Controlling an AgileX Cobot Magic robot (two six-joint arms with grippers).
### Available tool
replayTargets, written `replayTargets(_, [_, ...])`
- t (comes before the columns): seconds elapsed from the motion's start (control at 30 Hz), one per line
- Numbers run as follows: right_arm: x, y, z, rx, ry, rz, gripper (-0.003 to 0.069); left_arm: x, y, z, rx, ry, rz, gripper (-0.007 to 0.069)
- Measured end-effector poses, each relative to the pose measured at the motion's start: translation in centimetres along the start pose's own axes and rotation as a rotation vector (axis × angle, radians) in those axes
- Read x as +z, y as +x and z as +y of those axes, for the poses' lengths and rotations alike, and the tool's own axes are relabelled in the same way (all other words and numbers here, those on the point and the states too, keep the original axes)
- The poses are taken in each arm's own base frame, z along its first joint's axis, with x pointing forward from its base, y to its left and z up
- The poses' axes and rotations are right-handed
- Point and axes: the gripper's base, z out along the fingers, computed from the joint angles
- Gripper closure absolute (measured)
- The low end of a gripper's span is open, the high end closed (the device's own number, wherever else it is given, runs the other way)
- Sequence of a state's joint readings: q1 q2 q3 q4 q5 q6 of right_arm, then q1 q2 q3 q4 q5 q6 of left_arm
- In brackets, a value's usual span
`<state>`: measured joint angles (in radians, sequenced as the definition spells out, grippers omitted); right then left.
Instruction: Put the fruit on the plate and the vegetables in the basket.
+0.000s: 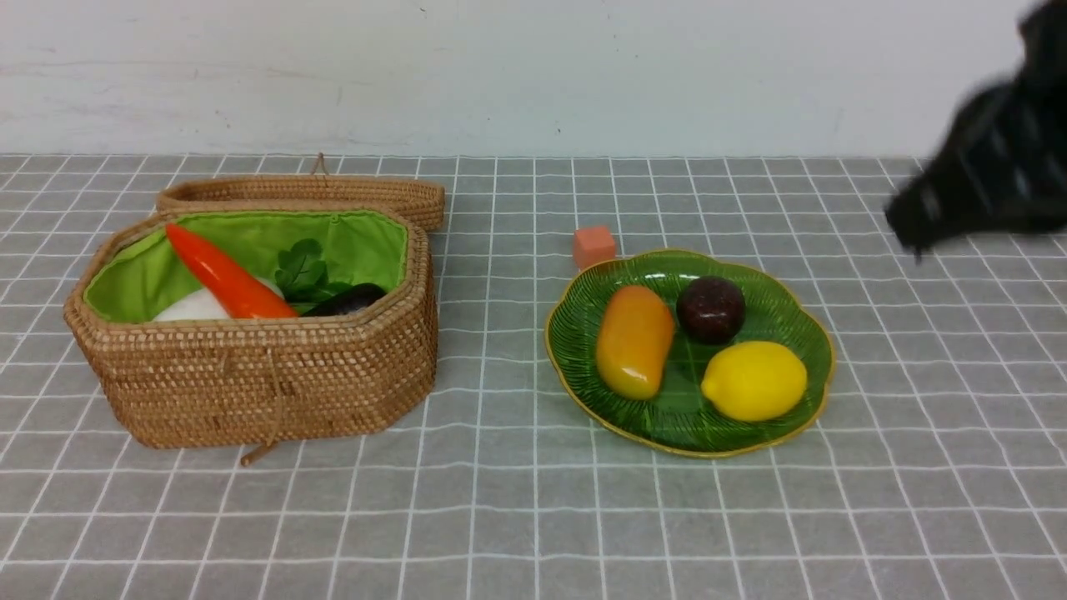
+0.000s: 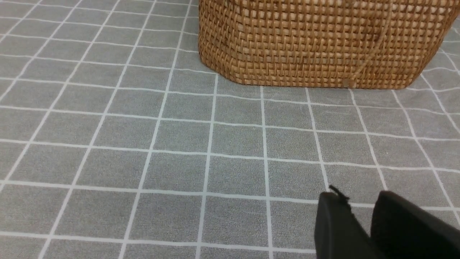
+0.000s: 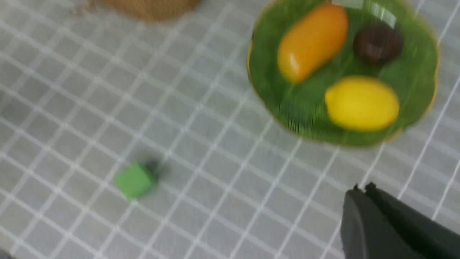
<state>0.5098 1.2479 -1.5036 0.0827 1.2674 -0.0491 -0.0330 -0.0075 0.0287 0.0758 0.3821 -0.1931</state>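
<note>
All three glossy toy fruits — oblong orange-yellow mango, yellow lemon, round maroon fruit — lay on the ribbed green glass plate, and the carrot and other vegetables sat inside the open woven rattan basket; sorting looked finished. The right fingers, pressed shut and empty, hung blurred above the desk, near the plate. The left fingers stood slightly parted, holding nothing — near the basket's wall.

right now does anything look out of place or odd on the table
Mostly tidy: the three toy fruits sit on the green glass plate and the vegetables lie in the open woven rattan basket. Two strays stand out: a small orange-pink cube on the cloth just behind the plate, and a small green cube, seen only in the right wrist view.
</note>
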Motion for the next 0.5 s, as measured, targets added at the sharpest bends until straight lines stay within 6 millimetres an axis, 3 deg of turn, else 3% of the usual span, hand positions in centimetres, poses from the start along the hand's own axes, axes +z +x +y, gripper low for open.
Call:
replayTargets(0.13, [1.4, 1.4, -0.1, 0.005, 0.000, 0.067, 0.0671, 0.0, 0.0, 0.0, 0.000, 0.000, 0.000, 0.0462])
replayTargets(0.3, [2.1, 1.9, -0.2, 0.005, 0.001, 0.093, 0.0666, 0.0, 0.0, 0.0, 0.000, 0.000, 0.000, 0.0459])
replayTargets(0.4, [1.7, 2.1, -0.4, 0.006, 0.014, 0.080, 0.0666, 0.0, 0.0, 0.0, 0.000, 0.000, 0.000, 0.0459])
replayTargets(0.5, [-0.3, 3.0, -1.0, 0.020, 0.040, -0.005, 0.0666, 0.0, 0.0, 0.0, 0.000, 0.000, 0.000, 0.0459])
